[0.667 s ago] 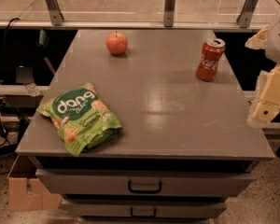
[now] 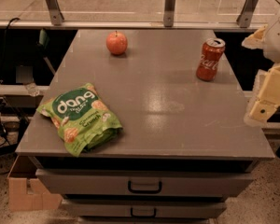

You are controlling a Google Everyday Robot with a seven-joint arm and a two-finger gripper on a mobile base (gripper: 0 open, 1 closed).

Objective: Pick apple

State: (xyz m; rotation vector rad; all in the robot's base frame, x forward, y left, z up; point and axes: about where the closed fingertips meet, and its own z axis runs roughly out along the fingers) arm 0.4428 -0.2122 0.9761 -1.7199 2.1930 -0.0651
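Observation:
The apple [image 2: 116,43] is small, round and reddish-orange with a short dark stem. It sits upright on the grey table top [image 2: 154,101] near the far left-of-centre edge. My gripper [image 2: 269,69] is at the right edge of the view, beside and above the table's right side, far from the apple. Its pale yellow fingers [image 2: 267,97] point down and hold nothing that shows.
A red soda can [image 2: 210,59] stands at the far right of the table. A green snack bag [image 2: 80,117] lies at the front left. Drawers with dark handles [image 2: 144,187] are under the top. A cardboard box [image 2: 28,190] sits on the floor at the left.

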